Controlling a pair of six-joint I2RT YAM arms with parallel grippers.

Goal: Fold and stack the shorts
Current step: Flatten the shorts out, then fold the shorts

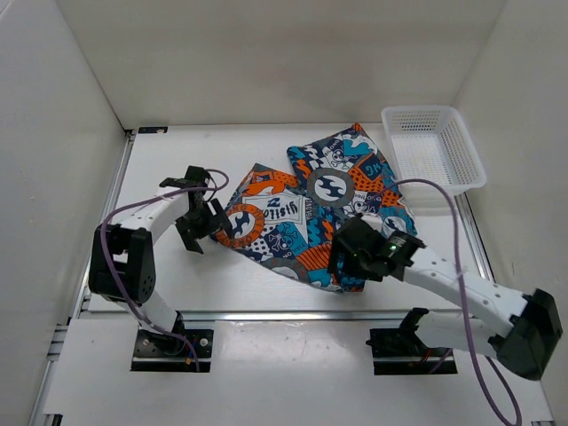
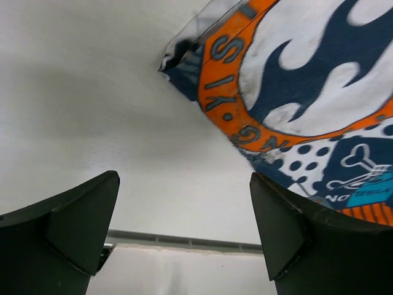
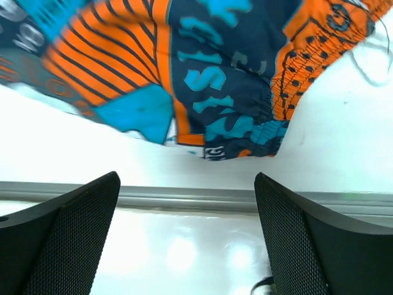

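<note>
Your left gripper (image 2: 184,178) and right gripper (image 3: 187,178) both stood wide open, empty, at the edges of the orange-teal-navy patchwork fabric shorts (image 1: 319,209).

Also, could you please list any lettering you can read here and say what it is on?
"S I K" and "N G", partial: orange ring on the shorts.
Small white print beside it: too blurred.
Teal letters, right wrist view: upside down, unclear.
Overhead lettering: too small.
Basket: none.

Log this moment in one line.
shorts: on table, unheld | left pincer: open, at shorts' left edge | right pincer: open, at shorts' near edge
</note>
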